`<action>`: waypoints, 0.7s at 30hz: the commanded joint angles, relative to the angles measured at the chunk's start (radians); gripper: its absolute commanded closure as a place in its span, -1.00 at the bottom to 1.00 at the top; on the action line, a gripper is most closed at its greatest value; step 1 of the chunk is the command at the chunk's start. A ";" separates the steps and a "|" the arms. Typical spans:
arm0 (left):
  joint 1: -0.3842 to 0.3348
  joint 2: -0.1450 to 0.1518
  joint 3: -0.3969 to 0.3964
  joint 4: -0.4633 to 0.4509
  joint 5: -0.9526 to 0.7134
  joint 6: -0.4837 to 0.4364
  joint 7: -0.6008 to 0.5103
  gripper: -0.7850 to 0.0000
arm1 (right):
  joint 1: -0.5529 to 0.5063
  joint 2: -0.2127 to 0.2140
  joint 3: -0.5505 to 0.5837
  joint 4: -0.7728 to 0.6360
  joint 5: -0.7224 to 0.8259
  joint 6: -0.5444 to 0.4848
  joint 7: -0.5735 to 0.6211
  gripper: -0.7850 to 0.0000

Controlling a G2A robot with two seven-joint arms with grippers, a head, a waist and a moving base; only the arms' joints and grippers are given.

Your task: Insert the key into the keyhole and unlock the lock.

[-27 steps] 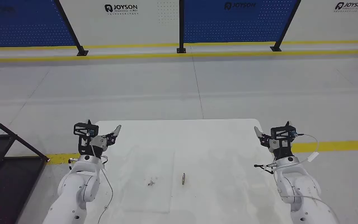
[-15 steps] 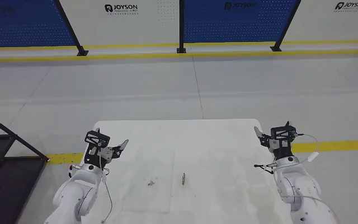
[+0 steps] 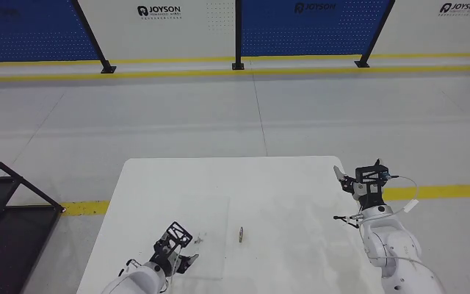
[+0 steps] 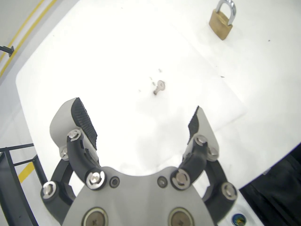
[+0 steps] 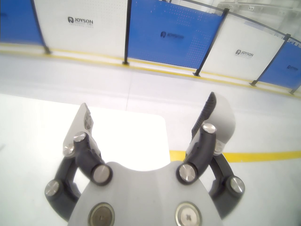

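Observation:
A small silver key lies flat on the white table, seen as a tiny speck in the top view. A brass padlock with a steel shackle stands further right on the table. My left gripper is down at the tabletop, open just short of the key, near the table's front edge, with nothing between its fingers. My right gripper is open and empty over the table's far right corner, well away from both objects.
A black metal frame stands beside the table's left edge. Yellow floor lines and blue-and-white barrier panels lie beyond the table. A faint rectangular sheet outline marks the tabletop around the key.
My left arm has swung from the table's far left corner down toward the front, ending close to the key. The right arm, key and padlock have stayed put.

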 commanded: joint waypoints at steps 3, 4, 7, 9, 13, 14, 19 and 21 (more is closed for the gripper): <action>-0.044 -0.009 0.067 0.025 0.012 0.052 -0.056 -0.98 | 0.000 0.000 0.000 0.000 0.000 0.000 0.000 -1.00; -0.055 -0.011 0.082 0.035 0.009 0.070 -0.064 -0.90 | 0.000 0.000 0.000 0.000 0.000 0.000 0.000 -1.00; -0.090 -0.019 0.122 0.072 0.011 0.122 -0.076 -0.72 | 0.000 0.000 0.000 0.000 0.000 0.000 0.000 -1.00; -0.116 -0.024 0.141 0.095 0.006 0.147 -0.078 -0.47 | 0.000 0.000 0.000 0.000 0.000 0.000 0.000 -1.00; -0.154 -0.029 0.171 0.130 0.004 0.163 -0.079 0.09 | 0.000 0.000 0.000 0.000 0.000 0.000 0.000 -1.00; -0.162 -0.030 0.177 0.136 0.014 0.170 -0.080 0.18 | 0.000 0.000 0.000 0.000 0.000 0.000 0.000 -1.00; -0.195 -0.037 0.210 0.166 0.029 0.194 -0.094 0.11 | 0.000 0.000 0.000 0.000 0.000 0.000 0.000 -1.00; -0.206 -0.039 0.219 0.179 0.034 0.201 -0.097 0.11 | 0.000 0.000 0.000 0.000 0.000 0.000 0.000 -1.00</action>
